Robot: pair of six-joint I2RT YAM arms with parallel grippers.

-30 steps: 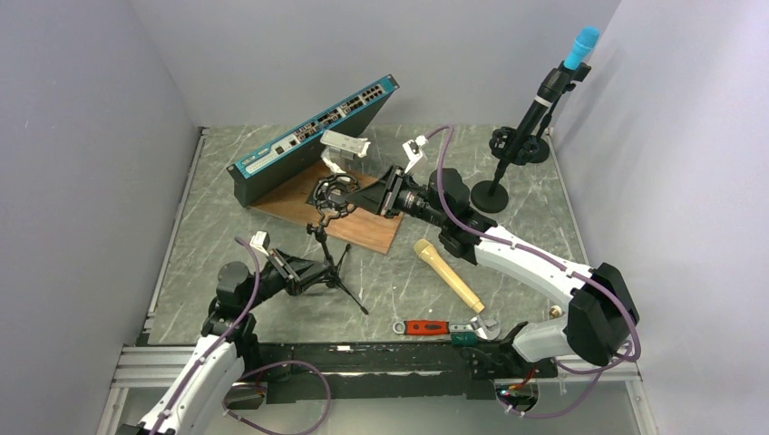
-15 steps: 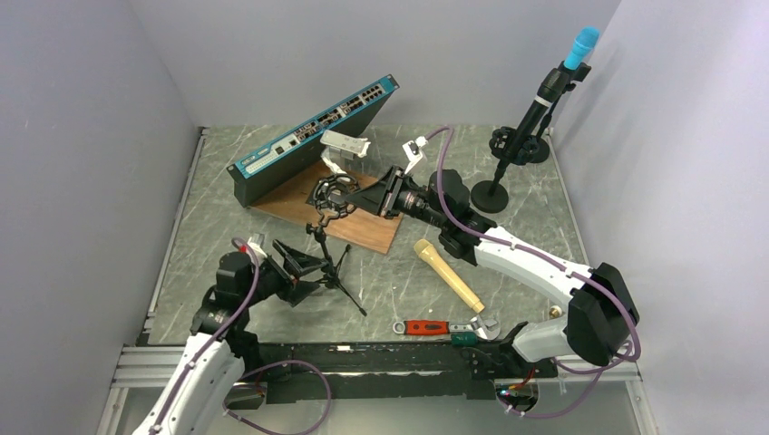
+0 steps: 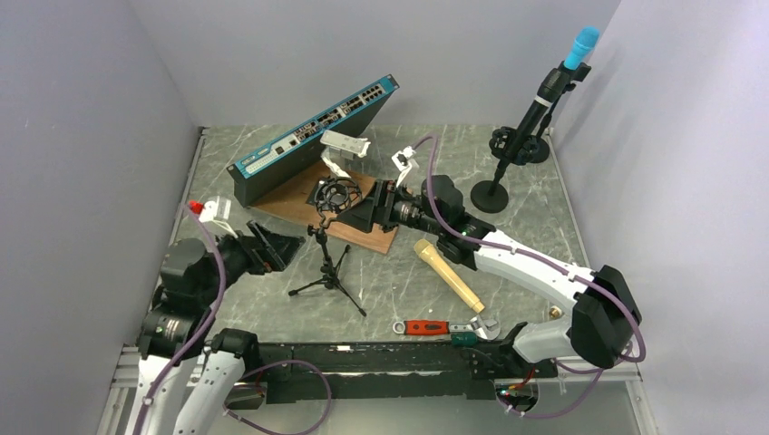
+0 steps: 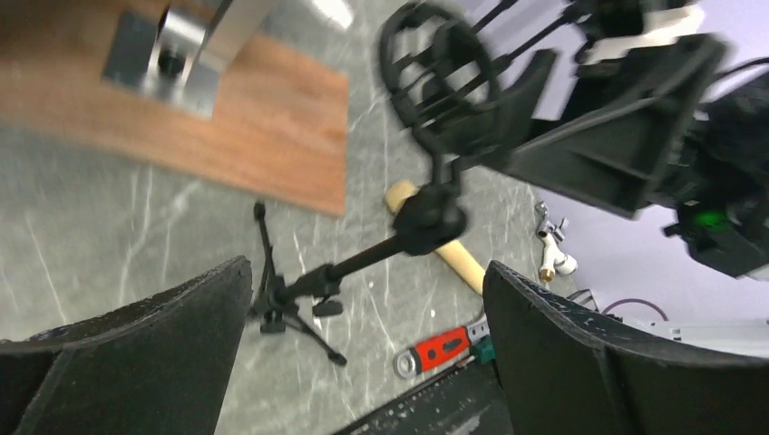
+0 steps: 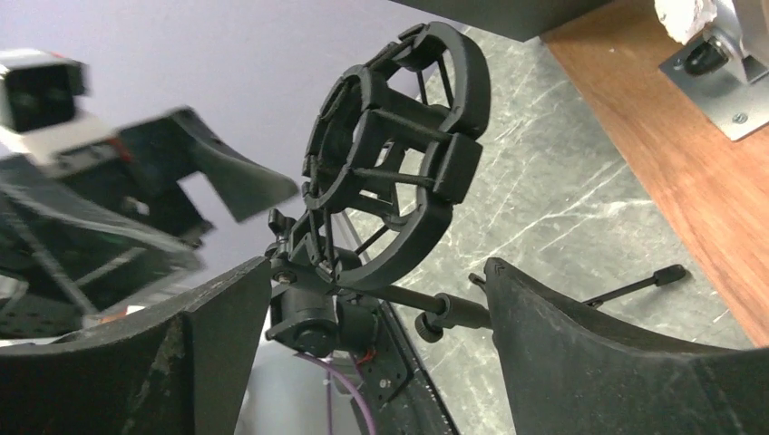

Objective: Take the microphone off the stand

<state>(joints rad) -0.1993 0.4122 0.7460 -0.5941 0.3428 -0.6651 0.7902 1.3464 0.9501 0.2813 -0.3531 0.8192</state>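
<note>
Top view: the gold mic (image 3: 448, 275) lay flat on the table (image 3: 399, 272), apart from the tripod stand (image 3: 328, 270), so the removal looked done. The right gripper (image 3: 370, 201) had its jaws spread on both sides of the shock mount (image 3: 334, 194), prob. to steady the stand; contact could not be told. The left gripper (image 3: 277, 246) hung at the stand's left, jaws apart, holding nothing. A second mic (image 3: 555, 82) w/ blue foam sat in a tall stand (image 3: 494, 186) at far right, no gripper near it.

Left wrist view: both fingers (image 4: 154, 344) were wide, the stand's pole seen between them but farther off.

Right wrist view: the mount's ring was empty, which fits w/ the mic being out. The fingers (image 5: 589, 362) were released and did not press on it.
</note>
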